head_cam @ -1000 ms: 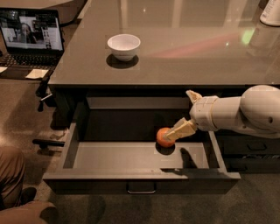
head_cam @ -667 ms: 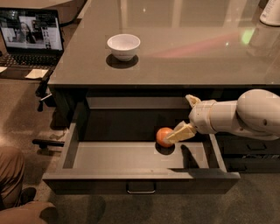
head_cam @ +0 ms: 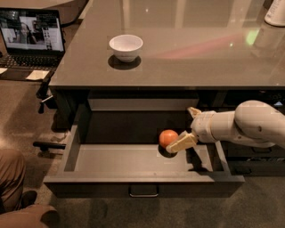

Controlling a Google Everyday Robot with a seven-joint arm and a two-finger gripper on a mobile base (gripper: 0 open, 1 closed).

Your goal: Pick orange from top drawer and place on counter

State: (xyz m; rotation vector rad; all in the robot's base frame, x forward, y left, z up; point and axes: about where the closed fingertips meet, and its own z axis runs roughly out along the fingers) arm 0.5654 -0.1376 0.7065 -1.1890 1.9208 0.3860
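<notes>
The orange [head_cam: 168, 138] lies on the grey floor of the open top drawer [head_cam: 133, 159], right of middle and a little toward the front. My gripper [head_cam: 180, 130] reaches in from the right, just right of the orange, and is open. Its lower tan finger [head_cam: 180, 143] lies against the orange's lower right side. The upper finger [head_cam: 193, 111] points toward the drawer's back, clear of the fruit. The orange is not lifted. The glossy counter [head_cam: 191, 53] spreads above the drawer.
A white bowl [head_cam: 126, 46] stands on the counter at the left. A white object [head_cam: 276, 13] stands at the counter's far right corner. A laptop [head_cam: 30, 33] sits at the left. A person's leg [head_cam: 11, 178] is at the lower left. Narrower dark drawers [head_cam: 254, 156] are at the right.
My arm has dropped a little and the lower finger has slid down along the orange's right side. The orange has not moved.
</notes>
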